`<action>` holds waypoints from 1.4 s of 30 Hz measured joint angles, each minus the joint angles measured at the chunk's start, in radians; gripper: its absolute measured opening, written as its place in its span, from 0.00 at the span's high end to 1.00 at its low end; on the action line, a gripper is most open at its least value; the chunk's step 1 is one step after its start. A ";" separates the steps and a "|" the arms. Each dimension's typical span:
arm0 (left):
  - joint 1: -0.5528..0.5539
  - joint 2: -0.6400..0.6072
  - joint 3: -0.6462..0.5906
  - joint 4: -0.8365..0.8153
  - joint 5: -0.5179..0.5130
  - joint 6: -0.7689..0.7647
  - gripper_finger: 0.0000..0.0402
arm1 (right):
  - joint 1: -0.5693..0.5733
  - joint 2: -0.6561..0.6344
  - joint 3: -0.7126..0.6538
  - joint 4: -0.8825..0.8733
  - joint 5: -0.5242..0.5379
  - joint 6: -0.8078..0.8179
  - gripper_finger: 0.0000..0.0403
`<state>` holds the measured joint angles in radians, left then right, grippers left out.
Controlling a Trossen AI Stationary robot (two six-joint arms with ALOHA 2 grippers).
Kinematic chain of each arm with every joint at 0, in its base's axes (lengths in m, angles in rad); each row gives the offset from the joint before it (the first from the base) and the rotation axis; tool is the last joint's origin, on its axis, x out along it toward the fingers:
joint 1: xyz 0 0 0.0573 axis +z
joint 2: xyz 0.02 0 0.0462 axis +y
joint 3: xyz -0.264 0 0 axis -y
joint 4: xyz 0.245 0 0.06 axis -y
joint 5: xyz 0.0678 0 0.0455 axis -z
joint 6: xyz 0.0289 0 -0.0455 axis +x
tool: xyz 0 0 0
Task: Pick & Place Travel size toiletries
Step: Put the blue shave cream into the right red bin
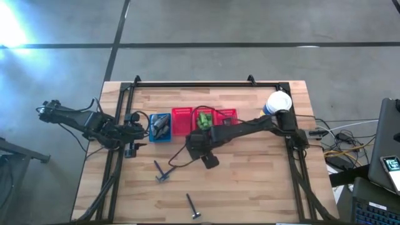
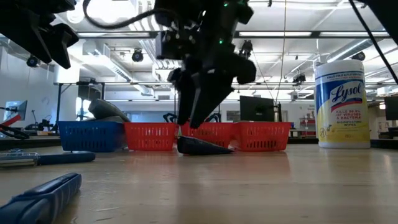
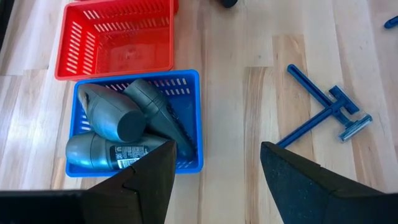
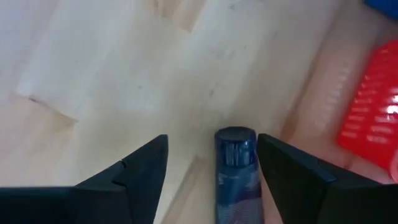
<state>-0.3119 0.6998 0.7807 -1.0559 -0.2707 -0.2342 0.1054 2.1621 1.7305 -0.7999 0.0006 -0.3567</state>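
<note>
My right gripper (image 1: 203, 150) (image 4: 211, 155) is open and points down near the table's middle. Its fingers stand on either side of a dark blue capped little bottle (image 4: 235, 155) (image 2: 205, 147) without touching it. The bottle lies on its side on the wood. My left gripper (image 1: 136, 132) (image 3: 217, 149) is open and hovers beside the blue basket (image 3: 193, 118), which holds grey-silver oval bottles (image 3: 115, 124). Green little bottles (image 1: 204, 119) lie in a red basket (image 1: 184, 115). Two blue T-headed razors (image 3: 329, 115) (image 1: 162, 172) lie crossed on the table, and another razor (image 1: 194, 208) lies by the near edge.
A big white tub with a yellow label (image 2: 341, 102) stands at the far right of the table. The red baskets (image 2: 205, 135) sit in a row with the blue one along the far middle. One red basket (image 3: 118, 37) shows no contents. A dark frame runs along the table's edges (image 1: 194, 83).
</note>
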 joint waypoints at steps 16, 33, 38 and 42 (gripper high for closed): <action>0.000 0.002 0.000 -0.001 0.000 -0.028 0.41 | -0.036 0.210 0.215 -0.219 0.011 -0.013 0.54; 0.000 0.003 0.000 0.000 0.000 -0.014 0.41 | -0.065 0.023 0.309 -0.500 -0.017 0.582 0.72; 0.000 0.003 0.000 0.000 -0.005 -0.014 0.41 | -0.215 -0.125 0.161 -0.496 0.021 1.000 0.70; 0.000 0.002 0.000 0.001 -0.007 -0.022 0.41 | -0.340 -0.235 -0.050 -0.368 0.019 1.215 0.70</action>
<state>-0.3116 0.7021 0.7807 -1.0554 -0.2772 -0.2558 -0.2348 1.9271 1.6805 -1.1684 0.0195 0.8586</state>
